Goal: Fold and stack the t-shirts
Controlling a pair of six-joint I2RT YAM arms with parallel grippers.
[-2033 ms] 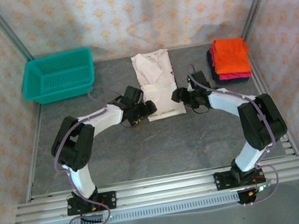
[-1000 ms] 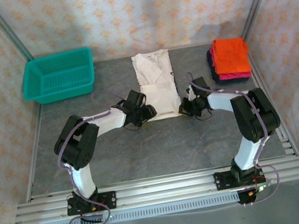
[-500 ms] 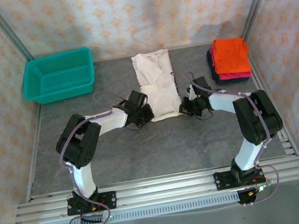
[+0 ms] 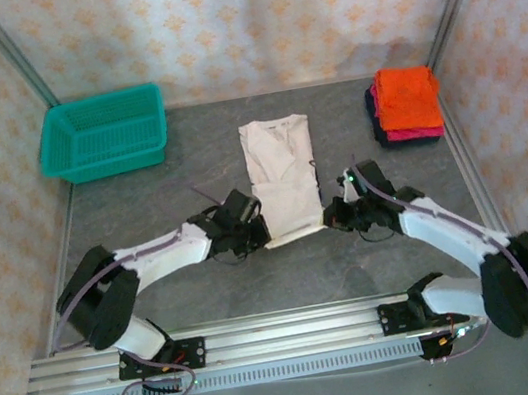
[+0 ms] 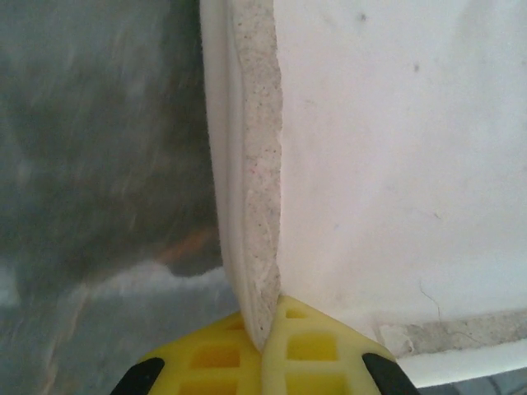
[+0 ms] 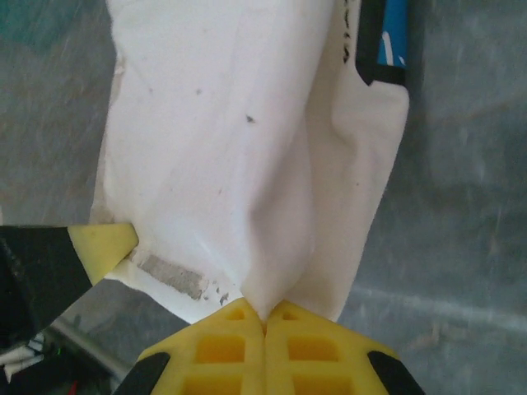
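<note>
The white t-shirt (image 4: 281, 174) lies folded into a long strip in the middle of the table, collar end far. My left gripper (image 4: 263, 238) is shut on its near left corner, and the cloth edge (image 5: 255, 206) runs up from between the yellow pads (image 5: 313, 346). My right gripper (image 4: 330, 213) is shut on the near right corner, with the white cloth (image 6: 222, 148) pinched between its yellow pads (image 6: 222, 346); blue lettering (image 6: 391, 37) shows at the top. The near hem hangs lifted between both grippers. Folded orange shirt (image 4: 406, 98) tops the pink and dark ones (image 4: 406, 135) at back right.
A teal mesh basket (image 4: 103, 133) stands at the back left corner. Patterned walls and metal posts close in the table on three sides. Bare grey tabletop (image 4: 287, 275) stretches between the shirt and the near rail (image 4: 287, 335).
Both grippers, shut on the shirt's near corners, have pulled toward the near edge and drawn the whole shirt nearer. Both arms now reach out lower and longer.
</note>
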